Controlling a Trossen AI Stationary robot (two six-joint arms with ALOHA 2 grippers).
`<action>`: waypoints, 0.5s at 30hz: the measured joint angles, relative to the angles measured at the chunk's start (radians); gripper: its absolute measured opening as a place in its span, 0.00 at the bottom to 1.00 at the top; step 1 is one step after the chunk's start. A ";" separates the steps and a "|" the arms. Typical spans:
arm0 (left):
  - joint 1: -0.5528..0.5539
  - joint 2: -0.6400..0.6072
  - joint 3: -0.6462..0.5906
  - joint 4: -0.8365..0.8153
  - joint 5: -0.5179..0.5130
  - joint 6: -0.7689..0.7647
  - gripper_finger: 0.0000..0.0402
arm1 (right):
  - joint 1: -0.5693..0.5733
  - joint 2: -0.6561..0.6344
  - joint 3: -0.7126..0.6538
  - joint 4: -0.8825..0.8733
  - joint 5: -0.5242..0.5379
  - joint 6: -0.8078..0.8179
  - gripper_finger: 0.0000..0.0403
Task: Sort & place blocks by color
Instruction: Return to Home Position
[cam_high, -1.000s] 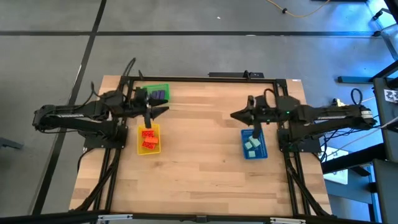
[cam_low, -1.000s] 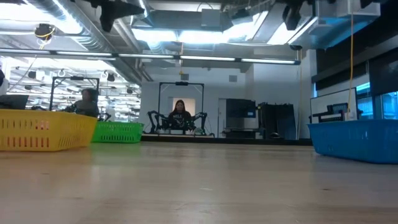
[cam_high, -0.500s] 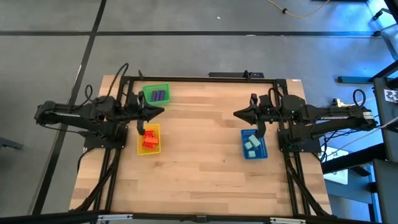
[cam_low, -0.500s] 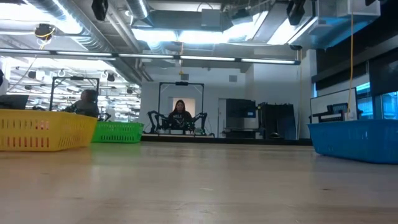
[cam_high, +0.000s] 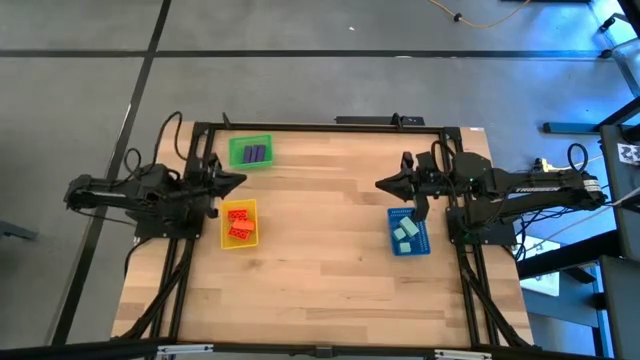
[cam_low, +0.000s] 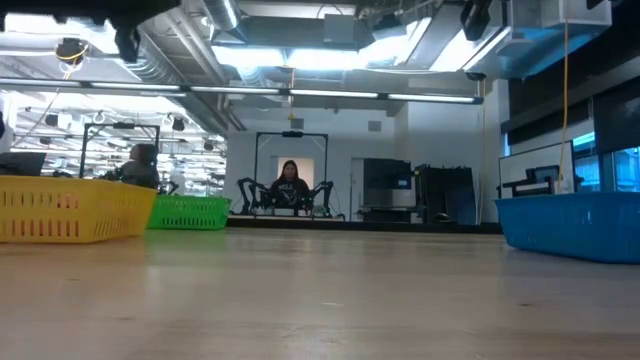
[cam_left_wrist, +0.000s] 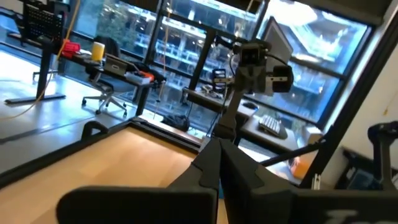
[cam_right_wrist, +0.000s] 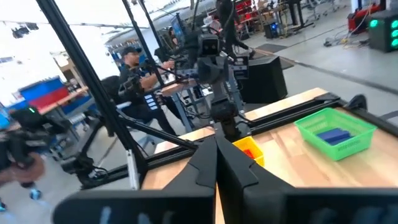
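Observation:
The blocks lie sorted in three trays. Purple blocks (cam_high: 256, 153) sit in the green tray (cam_high: 250, 140), orange-red blocks (cam_high: 239, 224) in the yellow tray (cam_high: 226, 238), and light teal blocks (cam_high: 405, 232) in the blue tray (cam_high: 393, 243). My left gripper (cam_high: 240, 180) is shut and level above the table's left side, between the green and yellow trays, and it points right. My right gripper (cam_high: 380, 184) is shut and level above the right side, just beyond the blue tray, and it points left. Neither holds anything.
The trays stand on the wooden table (cam_high: 320, 260), whose middle and near half are bare wood. A black frame (cam_high: 330, 125) runs round the table. At table height the yellow tray (cam_low: 75, 210), green tray (cam_low: 190, 212) and blue tray (cam_low: 570, 225) show. A person (cam_low: 290, 185) sits far behind.
My left gripper has drawn back toward the table's left edge, away from the space above the yellow and green trays. The trays and blocks have stayed where they were.

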 joint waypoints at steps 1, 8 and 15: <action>0.001 -0.029 -0.025 0.006 -0.002 -0.007 0.00 | 0.000 0.000 0.000 0.003 0.000 0.011 0.00; 0.001 -0.209 -0.173 0.027 -0.011 -0.056 0.00 | 0.000 -0.003 0.000 0.021 -0.026 0.050 0.02; 0.001 -0.267 -0.296 0.082 0.008 -0.080 0.00 | 0.000 -0.024 0.000 0.023 -0.029 0.084 0.01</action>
